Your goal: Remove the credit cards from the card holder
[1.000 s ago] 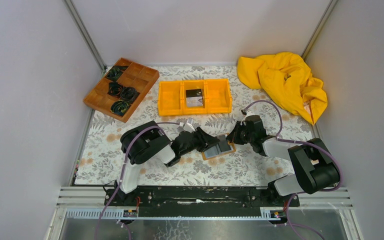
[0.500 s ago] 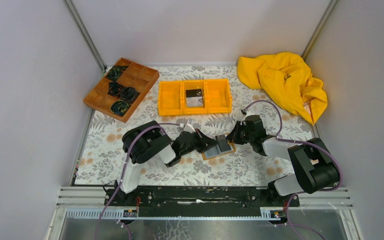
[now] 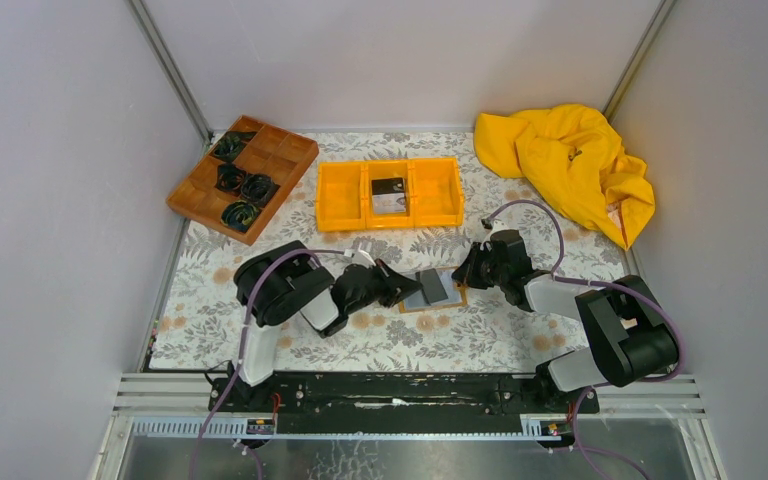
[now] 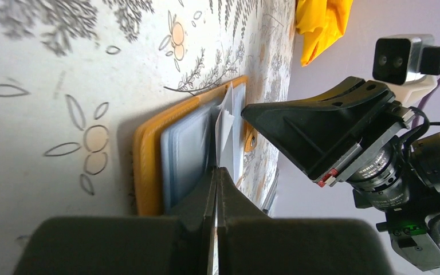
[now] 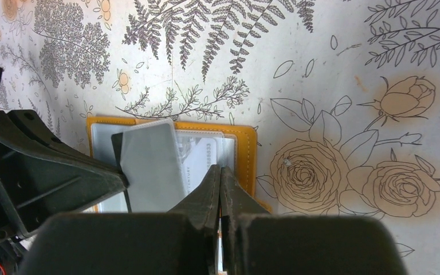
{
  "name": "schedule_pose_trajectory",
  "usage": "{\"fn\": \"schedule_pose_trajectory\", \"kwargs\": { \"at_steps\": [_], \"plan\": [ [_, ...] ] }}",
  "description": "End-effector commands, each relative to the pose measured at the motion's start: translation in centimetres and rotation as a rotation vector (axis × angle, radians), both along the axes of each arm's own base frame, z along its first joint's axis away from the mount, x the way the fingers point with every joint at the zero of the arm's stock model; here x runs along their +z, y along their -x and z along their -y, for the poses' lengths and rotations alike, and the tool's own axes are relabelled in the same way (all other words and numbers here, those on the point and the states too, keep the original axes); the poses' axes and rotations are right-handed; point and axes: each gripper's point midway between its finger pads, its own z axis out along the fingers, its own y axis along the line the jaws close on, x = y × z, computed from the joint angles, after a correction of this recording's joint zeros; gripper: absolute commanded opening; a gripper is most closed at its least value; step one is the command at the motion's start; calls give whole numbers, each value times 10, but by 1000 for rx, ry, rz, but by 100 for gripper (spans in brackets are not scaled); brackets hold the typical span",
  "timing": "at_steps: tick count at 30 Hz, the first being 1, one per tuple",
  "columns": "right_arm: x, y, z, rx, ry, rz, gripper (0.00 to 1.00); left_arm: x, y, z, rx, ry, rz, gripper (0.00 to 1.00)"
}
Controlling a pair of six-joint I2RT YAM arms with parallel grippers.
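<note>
Change noted: left fingers [image 4: 206,195] have just closed onto the edge of a grey credit card [image 5: 152,166], and the arm has drawn back left. The card now sits partly out of the card holder [image 5: 245,150] at mid-bench [image 5: 332,69]. I judge extraction is under way.

Right fingers [image 5: 209,189] are together, tips resting on the holder.

Holder: flat, orange, stitched edge, translucent grey pockets. Card: thin, stiff, matte.

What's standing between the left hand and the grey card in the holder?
Nothing visible: the left hand is shut on the grey card, over the open card holder. The right hand sits shut over the holder's other side, beside that card.
</note>
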Motion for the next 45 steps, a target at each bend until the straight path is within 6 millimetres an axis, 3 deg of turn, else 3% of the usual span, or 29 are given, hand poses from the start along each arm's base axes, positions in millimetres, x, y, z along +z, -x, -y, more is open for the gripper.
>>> {"fn": "schedule_pose_trajectory", "kwargs": {
  "at_steps": [1, 24, 30, 39, 45],
  "plan": [
    [-11, 11, -1, 21, 20, -61, 0, 11, -2, -13, 3, -10, 56, 0],
    [-10, 11, -1, 21, 18, -60, 0, 23, 5, -46, -18, -137, 110, 0],
    [-10, 12, -3, 23, 7, -63, 0, 35, -4, -73, 39, -276, 127, 0],
    [-12, 14, -6, 37, -9, -75, 0, 86, -19, -119, 144, -475, 240, 0],
    [-11, 14, -7, 33, -23, -66, 0, 112, -17, -130, 126, -546, 359, 0]
  ]
}}
